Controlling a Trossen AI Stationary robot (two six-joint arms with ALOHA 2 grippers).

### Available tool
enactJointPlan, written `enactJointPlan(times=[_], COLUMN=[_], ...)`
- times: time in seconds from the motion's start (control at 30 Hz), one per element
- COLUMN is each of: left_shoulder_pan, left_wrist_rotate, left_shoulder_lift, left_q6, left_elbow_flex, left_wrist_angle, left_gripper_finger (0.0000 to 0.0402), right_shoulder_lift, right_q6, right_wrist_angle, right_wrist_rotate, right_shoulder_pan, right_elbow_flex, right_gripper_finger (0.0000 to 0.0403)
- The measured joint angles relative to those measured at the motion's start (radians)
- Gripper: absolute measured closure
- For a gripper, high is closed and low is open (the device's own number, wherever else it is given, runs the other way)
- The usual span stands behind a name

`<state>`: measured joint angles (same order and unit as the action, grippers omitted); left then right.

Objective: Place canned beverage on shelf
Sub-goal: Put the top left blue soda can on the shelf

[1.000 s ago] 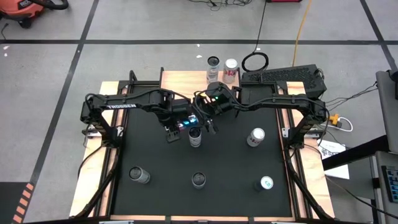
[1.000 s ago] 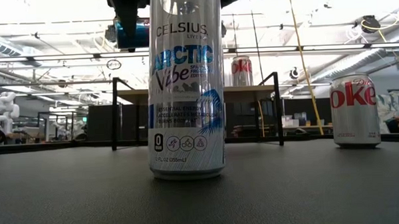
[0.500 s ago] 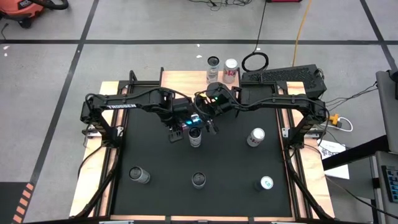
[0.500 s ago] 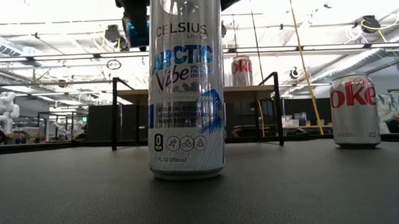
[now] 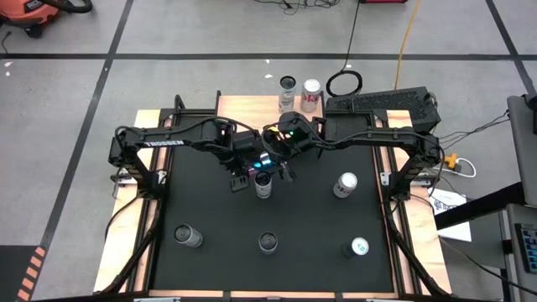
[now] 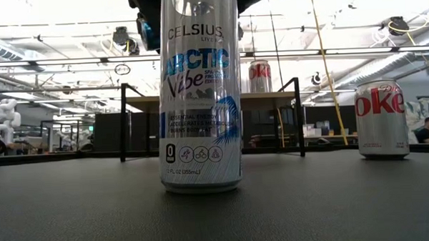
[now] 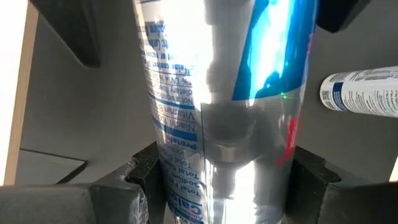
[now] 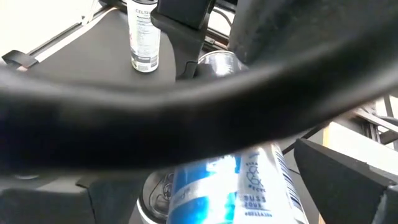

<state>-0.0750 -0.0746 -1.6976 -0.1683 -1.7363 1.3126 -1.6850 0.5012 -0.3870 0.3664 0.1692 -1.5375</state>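
A silver and blue can (image 7: 217,93) sits between the fingers of my left gripper (image 5: 250,177) over the middle of the black mat, and the gripper is shut on it. From the right, my right gripper (image 5: 280,171) stands open with its fingers on either side of the same can (image 8: 242,180); I see no touch. The shelf (image 5: 243,107), a light-wood board on black legs (image 6: 124,124), is at the table's far edge. A Diet Coke can (image 6: 260,76) and a dark-topped can (image 5: 288,83) stand on it. My left gripper pinches the can's side wall (image 7: 163,163) between its two fingers (image 7: 144,177), which lie across the can and come steeply from above. In the high view the can (image 5: 263,186) shows between the two grippers. The tall front can hides its lower end in the low view.
Standing on the mat are a tall Celsius can (image 6: 199,92) at near centre, a Diet Coke can (image 6: 381,118) at the right, and further cans at near left (image 5: 188,236) and near right (image 5: 357,247). Wooden strips (image 5: 126,218) run along the table's sides.
My left gripper has tipped a little at the wrist while staying in place, with the can still between its fingers. My right gripper has kept still and open.
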Motion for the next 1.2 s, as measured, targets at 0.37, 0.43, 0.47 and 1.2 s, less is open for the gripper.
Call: enactJointPlan(times=[0.37,0.43,0.47,1.2], left_shoulder_pan=[0.0,0.0,0.0,0.001], left_wrist_rotate=[0.0,0.0,0.0,-0.001], left_shoulder_lift=[0.0,0.0,0.0,-0.001], left_q6=[0.001,0.001,0.001,0.002], left_elbow_flex=[0.0,0.0,0.0,0.0], left_wrist_angle=[-0.026,-0.025,-0.025,-0.019], left_gripper_finger=[0.0178,0.0178,0.0178,0.0178], right_shoulder_lift=[0.0,0.0,0.0,0.0], right_q6=[-0.025,-0.025,-0.025,-0.028], right_wrist_angle=[0.008,0.004,0.001,-0.031], right_wrist_rotate=[-0.037,-0.055,-0.055,-0.148], right_shoulder_pan=[-0.001,-0.001,-0.001,-0.065], right_elbow_flex=[0.0,0.0,0.0,0.0], right_gripper_finger=[0.0023,0.0024,0.0024,0.0026])
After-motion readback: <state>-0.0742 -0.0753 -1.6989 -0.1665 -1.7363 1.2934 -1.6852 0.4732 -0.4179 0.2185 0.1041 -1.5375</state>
